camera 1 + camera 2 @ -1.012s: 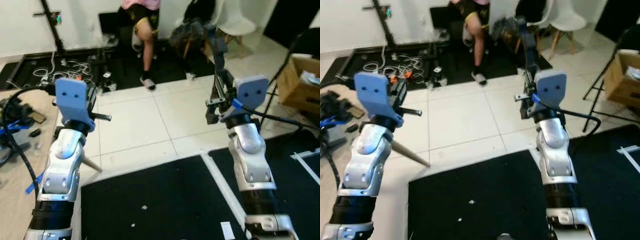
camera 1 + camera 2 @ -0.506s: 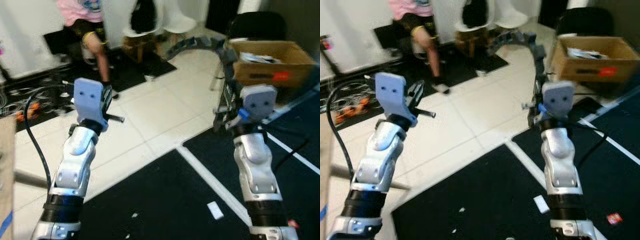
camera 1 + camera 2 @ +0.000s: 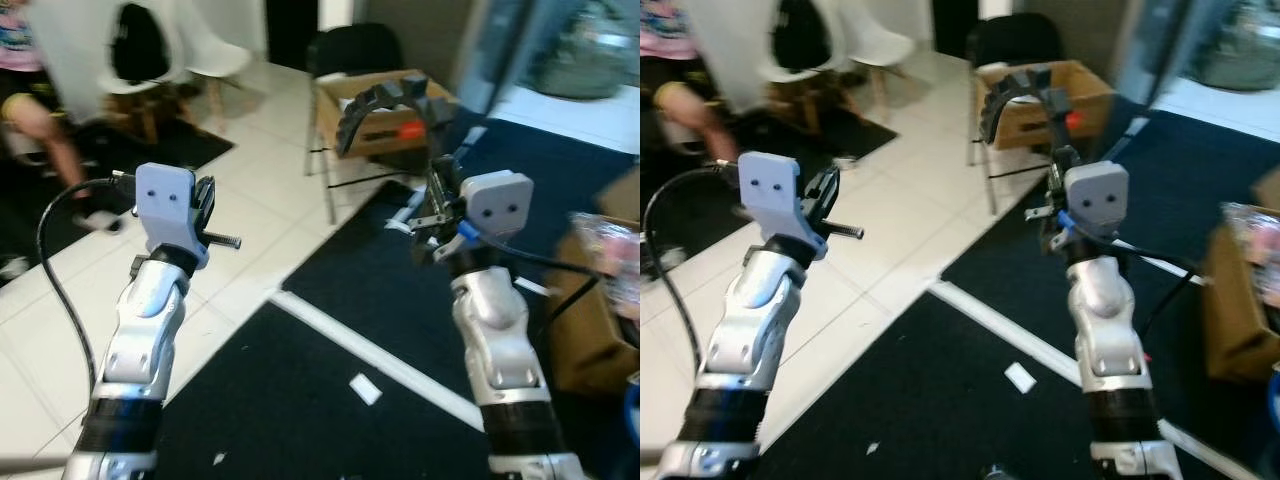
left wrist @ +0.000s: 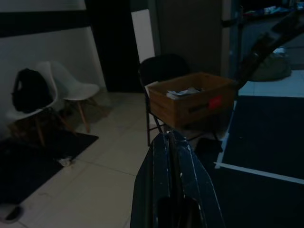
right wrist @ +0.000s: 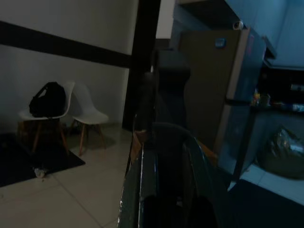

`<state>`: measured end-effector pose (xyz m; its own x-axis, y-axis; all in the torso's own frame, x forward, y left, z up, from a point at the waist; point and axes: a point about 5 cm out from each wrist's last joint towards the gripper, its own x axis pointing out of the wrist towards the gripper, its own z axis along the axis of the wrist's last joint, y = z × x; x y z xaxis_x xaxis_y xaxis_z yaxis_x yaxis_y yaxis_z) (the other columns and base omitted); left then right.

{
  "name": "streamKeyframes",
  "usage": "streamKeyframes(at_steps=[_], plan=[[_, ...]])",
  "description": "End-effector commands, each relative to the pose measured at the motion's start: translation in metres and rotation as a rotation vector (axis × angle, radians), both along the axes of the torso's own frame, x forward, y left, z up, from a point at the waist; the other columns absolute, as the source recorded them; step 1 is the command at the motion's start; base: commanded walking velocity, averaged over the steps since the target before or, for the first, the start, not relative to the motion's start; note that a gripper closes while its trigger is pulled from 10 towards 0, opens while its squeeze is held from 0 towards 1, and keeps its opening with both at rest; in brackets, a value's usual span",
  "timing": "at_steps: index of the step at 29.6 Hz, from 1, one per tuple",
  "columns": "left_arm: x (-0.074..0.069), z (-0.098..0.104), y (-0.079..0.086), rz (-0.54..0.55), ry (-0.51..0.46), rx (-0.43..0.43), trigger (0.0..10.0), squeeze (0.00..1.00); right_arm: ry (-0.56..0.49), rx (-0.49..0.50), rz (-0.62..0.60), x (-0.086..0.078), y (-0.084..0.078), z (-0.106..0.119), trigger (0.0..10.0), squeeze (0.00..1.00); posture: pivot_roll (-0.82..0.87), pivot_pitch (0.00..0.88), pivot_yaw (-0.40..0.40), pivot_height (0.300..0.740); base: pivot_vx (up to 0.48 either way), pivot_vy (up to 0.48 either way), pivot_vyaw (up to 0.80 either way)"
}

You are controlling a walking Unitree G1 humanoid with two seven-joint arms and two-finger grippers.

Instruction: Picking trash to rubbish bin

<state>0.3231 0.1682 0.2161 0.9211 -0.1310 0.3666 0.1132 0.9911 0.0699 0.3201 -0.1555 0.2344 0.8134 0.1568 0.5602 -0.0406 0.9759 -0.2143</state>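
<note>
Both arms raised in front of the robot, a dark, curved, toothed strip held in the right pincer. Left pincer: fingers pressed together, closed on nothing. Right pincer: fingers upright and closed on the strip.

White paper scrap lies on the black floor mat, below and between the two pincers, nearer the right arm, well apart from both. A smaller white fleck sits on the mat below the left arm. White tape line crosses the mat just beyond the scrap.

Open cardboard box with papers inside rests on a black folding chair, ahead of the left pincer and beyond the right one. Two white chairs, one with a black bag, stand far off the left pincer's side. Person's leg blurred at far left.
</note>
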Motion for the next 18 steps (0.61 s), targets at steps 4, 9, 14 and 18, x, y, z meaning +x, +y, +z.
streamKeyframes(at_steps=[4,9,14,18], plan=[[-0.005,-0.009,-0.002,-0.021,0.049,-0.020,10.0,0.00,0.058,0.001,0.036,0.001,0.004,-0.010,10.0,0.00,0.05,0.123,0.068,0.740,0.000,0.000,-0.80],[-0.008,-0.028,0.002,0.031,0.132,-0.064,10.0,0.00,0.379,0.053,0.064,0.011,0.000,-0.058,10.0,0.00,0.05,0.130,0.048,0.740,0.000,0.000,-0.14],[-0.015,-0.053,0.015,0.120,0.231,-0.108,10.0,0.00,0.563,0.079,0.065,0.010,-0.006,-0.094,10.0,0.00,0.05,0.136,0.037,0.740,0.000,0.000,0.00],[-0.025,-0.075,0.024,0.153,0.279,-0.089,10.0,0.00,0.683,0.039,0.098,-0.001,-0.008,-0.127,10.0,0.00,0.05,0.131,0.031,0.740,0.000,0.000,0.00]])
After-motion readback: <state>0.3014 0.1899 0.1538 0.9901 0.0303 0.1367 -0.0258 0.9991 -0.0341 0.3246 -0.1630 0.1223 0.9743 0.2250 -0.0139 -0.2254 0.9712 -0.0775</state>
